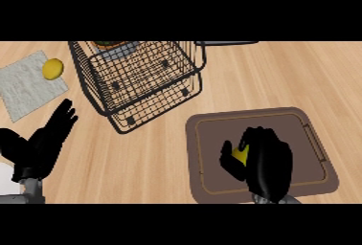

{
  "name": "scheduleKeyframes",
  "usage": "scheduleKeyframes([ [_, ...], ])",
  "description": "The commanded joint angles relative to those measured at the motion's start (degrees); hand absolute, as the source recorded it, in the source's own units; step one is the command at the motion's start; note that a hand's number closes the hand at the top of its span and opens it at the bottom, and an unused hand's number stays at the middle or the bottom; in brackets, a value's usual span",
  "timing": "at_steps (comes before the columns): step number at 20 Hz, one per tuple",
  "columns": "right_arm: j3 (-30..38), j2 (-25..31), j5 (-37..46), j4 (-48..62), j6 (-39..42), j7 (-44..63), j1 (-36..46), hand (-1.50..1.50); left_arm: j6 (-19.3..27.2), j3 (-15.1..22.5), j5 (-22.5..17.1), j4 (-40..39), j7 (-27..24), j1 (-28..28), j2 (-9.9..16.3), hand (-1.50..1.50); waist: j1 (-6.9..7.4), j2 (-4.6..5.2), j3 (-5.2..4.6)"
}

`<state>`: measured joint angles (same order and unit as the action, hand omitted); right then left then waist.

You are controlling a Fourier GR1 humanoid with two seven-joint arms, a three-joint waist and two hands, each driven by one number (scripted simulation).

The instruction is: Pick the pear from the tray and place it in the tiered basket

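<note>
A brown tray (311,129) lies at the lower right of the counter. My right hand (265,160) is over its middle, fingers and thumb curled round a yellow pear (241,155), of which only a small patch shows. The black wire tiered basket (141,76) stands at the upper middle, to the upper left of the tray. My left hand (46,139) rests open at the lower left, fingers pointing up and right, holding nothing.
A grey cloth (28,88) lies at the upper left with a yellow lemon-like fruit (53,68) on it. Something green and orange (113,45) sits in the basket's far part. Bare wood lies between basket and tray.
</note>
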<state>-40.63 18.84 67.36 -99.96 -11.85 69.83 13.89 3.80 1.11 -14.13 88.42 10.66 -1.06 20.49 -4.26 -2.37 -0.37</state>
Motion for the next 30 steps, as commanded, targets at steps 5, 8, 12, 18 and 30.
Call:
scheduleKeyframes([
  [5, -3.51, -16.58, 25.26, -12.25, 6.41, 14.04, 3.33, 1.5, -0.44, -0.3, -0.09, 0.41, 0.75, -1.44, 0.5, 0.0, 1.13, 0.75, 0.07],
  [8, -5.22, -18.49, 26.8, -13.9, 10.85, 15.36, 5.09, 1.5, -1.83, 0.49, -0.21, 0.7, 0.56, -2.34, 0.48, 0.0, 2.88, 1.47, 0.14],
  [12, -4.23, -18.68, 25.34, -11.86, 12.22, 15.38, 9.54, 1.5, -0.92, 2.6, 0.8, -0.01, 0.6, -2.88, -1.96, 0.0, 4.41, 2.05, 0.16],
  [18, 2.14, -18.76, 19.37, -6.24, 14.24, 15.38, 19.86, 1.5, -2.17, 2.51, 0.69, 0.64, 1.35, -4.88, -0.9, 0.0, 6.98, 2.34, 0.14],
  [30, 15.88, -18.79, 8.56, 13.44, 10.23, 15.37, 38.53, 1.5, -1.8, 5.2, 2.81, -0.65, 1.33, -7.75, -2.98, 0.0, 10.03, 3.06, 0.17],
])
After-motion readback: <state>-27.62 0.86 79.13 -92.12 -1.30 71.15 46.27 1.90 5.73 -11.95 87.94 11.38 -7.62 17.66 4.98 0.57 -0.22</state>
